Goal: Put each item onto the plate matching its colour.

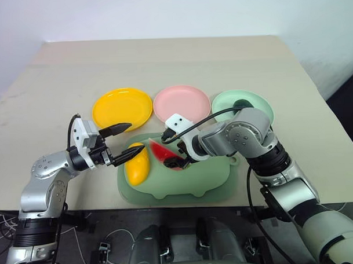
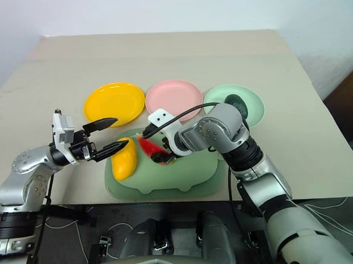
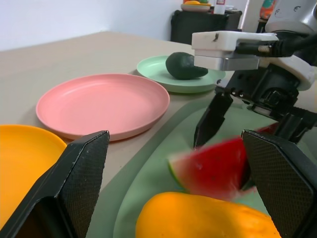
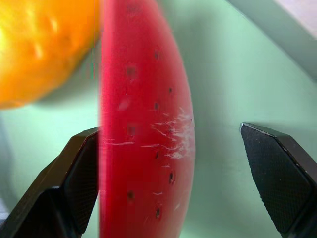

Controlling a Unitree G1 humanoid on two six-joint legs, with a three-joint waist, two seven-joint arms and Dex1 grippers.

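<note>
Between the spread jaws of the right gripper [image 4: 168, 173] lies the watermelon [image 4: 143, 124], one finger at its edge, the other well clear: a red wedge with dark seed dimples, green rind and a scuffed glossy face. It looks like light, stiff, slick plastic, best pinched across its flat faces. Just past it sits the yellow mango [image 1: 137, 166], beside the wide-open left gripper [image 1: 126, 141]. The avocado [image 3: 184, 66] rests farther off.
</note>
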